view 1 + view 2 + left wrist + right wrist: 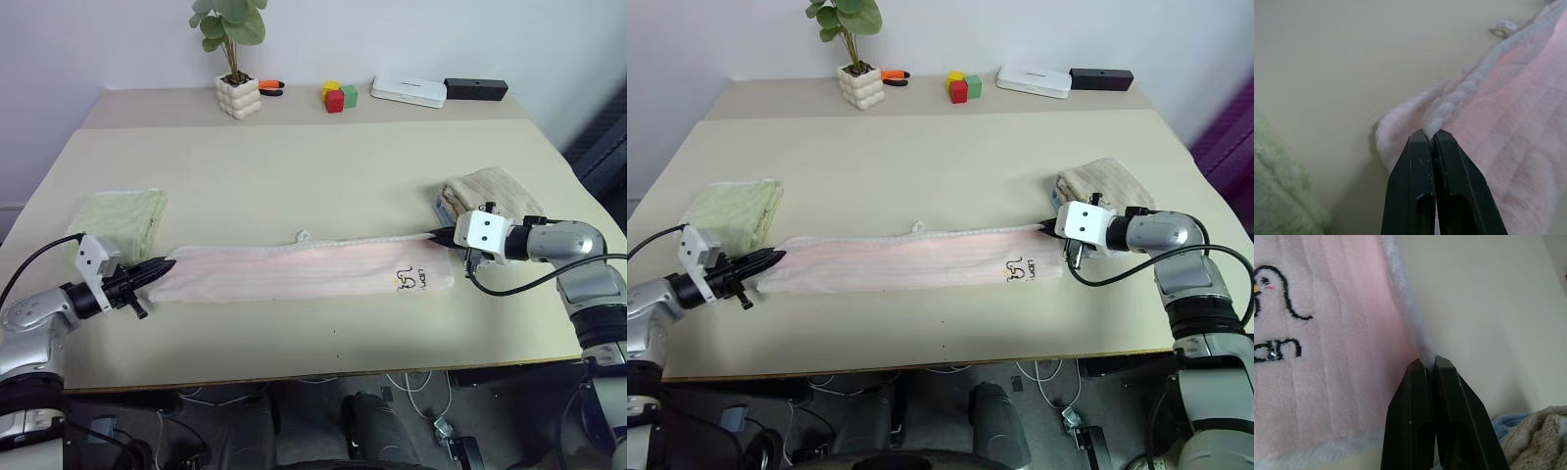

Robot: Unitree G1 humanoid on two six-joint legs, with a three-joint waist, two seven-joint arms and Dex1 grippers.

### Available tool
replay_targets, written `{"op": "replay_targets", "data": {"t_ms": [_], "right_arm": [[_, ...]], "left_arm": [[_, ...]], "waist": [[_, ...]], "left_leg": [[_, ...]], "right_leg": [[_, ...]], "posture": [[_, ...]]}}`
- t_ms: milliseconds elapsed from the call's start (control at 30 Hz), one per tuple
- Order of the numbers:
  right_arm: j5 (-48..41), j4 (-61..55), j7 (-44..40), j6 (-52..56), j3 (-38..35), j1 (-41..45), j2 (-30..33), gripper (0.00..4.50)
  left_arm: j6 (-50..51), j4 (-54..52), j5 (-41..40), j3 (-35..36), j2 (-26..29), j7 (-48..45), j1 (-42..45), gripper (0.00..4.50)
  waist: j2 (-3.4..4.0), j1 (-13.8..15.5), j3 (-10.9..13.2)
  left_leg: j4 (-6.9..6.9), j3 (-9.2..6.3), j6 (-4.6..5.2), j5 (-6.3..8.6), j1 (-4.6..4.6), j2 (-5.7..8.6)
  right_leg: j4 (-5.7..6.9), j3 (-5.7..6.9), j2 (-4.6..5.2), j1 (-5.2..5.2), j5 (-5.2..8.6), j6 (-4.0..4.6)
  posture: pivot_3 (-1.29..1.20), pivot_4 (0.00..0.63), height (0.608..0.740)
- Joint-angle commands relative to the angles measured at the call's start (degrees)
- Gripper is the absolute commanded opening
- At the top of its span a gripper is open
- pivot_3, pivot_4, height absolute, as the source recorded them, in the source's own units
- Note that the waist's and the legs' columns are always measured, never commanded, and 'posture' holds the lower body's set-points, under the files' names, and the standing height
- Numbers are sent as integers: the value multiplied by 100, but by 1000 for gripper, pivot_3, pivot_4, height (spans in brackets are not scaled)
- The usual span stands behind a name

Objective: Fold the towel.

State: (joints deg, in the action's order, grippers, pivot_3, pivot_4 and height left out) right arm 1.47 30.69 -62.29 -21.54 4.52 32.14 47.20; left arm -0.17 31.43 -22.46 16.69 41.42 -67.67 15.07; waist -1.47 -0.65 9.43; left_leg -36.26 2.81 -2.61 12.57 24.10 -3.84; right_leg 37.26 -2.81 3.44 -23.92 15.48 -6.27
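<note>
Lying stretched lengthwise across the near half of the counter [323,186], the pale pink towel [294,272] is pulled out flat between the two arms, which looks like the held edge being laid down: with a corner held at each end, the cloth can be kept taut and set down as one sheet. The left tool [165,264] has its two black fingers pressed together on the whitish scalloped edging at the towel's left end, and the left wrist view shows a tuft of that edging caught right at the fingertips [1426,139]. The right tool [438,236] is likewise pinched shut on the far corner of the right end, the fringe rising out from between its tips in the right wrist view. Both grips sit on the far long edge, so I judge the next move to be laying that edge down and letting go. A light green folded towel [122,217] lies just beyond the left end, and a tan folded towel [490,191] sits close behind the right tool, both near enough to be brushed. Near the towel's right end is a dark embroidered mark [406,280]: a small penguin-like outline with lettering beneath, of which only "an" reads clearly. No other writing is legible.
</note>
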Motion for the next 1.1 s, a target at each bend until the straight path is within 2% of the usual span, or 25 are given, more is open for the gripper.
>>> {"op": "replay_targets", "data": {"t_ms": [33,100,233,267,367,567,667,800,867,900,1100], "right_arm": [[-118,-29,3,162,-70,98,-19,604],[-116,-54,-21,173,-72,67,-4,1328],[-59,-127,65,152,-88,-8,30,3428],[-108,-172,42,238,-113,-26,32,3860],[-313,-308,80,403,-278,-85,14,3860],[-1620,-1609,23,1691,-958,-575,-137,3860],[-2246,-2376,117,2460,-1208,-819,-245,2992],[-2265,-3038,673,2860,-1120,-910,-619,1069],[-2226,-3234,1155,3026,-1028,-883,-1049,32],[-2106,-3317,1423,3044,-929,-896,-1280,0],[-1316,-3225,2998,3074,-667,-1125,-2358,0]], "left_arm": [[138,42,7,-4,-5,141,150,972],[146,-38,-4,-30,-6,86,127,1911],[222,-252,-46,-60,30,-58,33,4042],[271,-300,-67,-54,48,-86,23,4051],[253,-511,-132,62,61,-30,-10,4051],[1552,-1601,-1064,667,91,400,-120,4051],[2622,-2338,-1830,992,45,815,-105,3173],[2995,-3072,-2182,1011,-251,1435,86,1318],[3145,-3404,-2388,942,-609,1868,201,316],[3135,-3570,-2408,866,-850,2095,212,33],[2764,-4014,-1806,220,-2006,3146,-179,33]], "waist": [[0,-11,0],[0,-15,0],[0,-17,0],[0,-17,0],[0,-3,0],[0,-9,0],[0,-11,0],[0,-4,0],[-1,7,-1],[-1,2,-1],[-2,-3,-1]], "left_leg": [[1,0,0,0,0,0],[1,0,0,0,0,0],[3,0,0,0,-2,-1],[3,0,0,0,-2,-1],[2,0,0,0,-1,0],[2,-4,0,0,0,-1],[2,-5,0,0,-2,-1],[1,-8,0,0,-7,-1],[0,-11,0,0,-13,-1],[-1,-12,0,0,-16,0],[0,-14,0,0,-19,2]], "right_leg": [[0,0,0,0,-1,-2],[0,0,0,0,-5,-8],[0,0,-1,-1,-5,-8],[0,0,-1,-1,-5,-8],[0,0,0,0,-5,-8],[1,0,1,1,-5,-8],[1,0,1,4,-5,-9],[1,1,1,9,-5,-9],[-2,3,0,20,-5,-9],[-3,3,0,25,-5,-9],[-3,2,0,28,-6,-11]], "posture": [[0,150,740],[0,150,740],[0,150,740],[0,150,740],[0,150,740],[0,150,740],[0,150,740],[0,150,740],[0,150,740],[0,150,740],[0,150,740]]}}
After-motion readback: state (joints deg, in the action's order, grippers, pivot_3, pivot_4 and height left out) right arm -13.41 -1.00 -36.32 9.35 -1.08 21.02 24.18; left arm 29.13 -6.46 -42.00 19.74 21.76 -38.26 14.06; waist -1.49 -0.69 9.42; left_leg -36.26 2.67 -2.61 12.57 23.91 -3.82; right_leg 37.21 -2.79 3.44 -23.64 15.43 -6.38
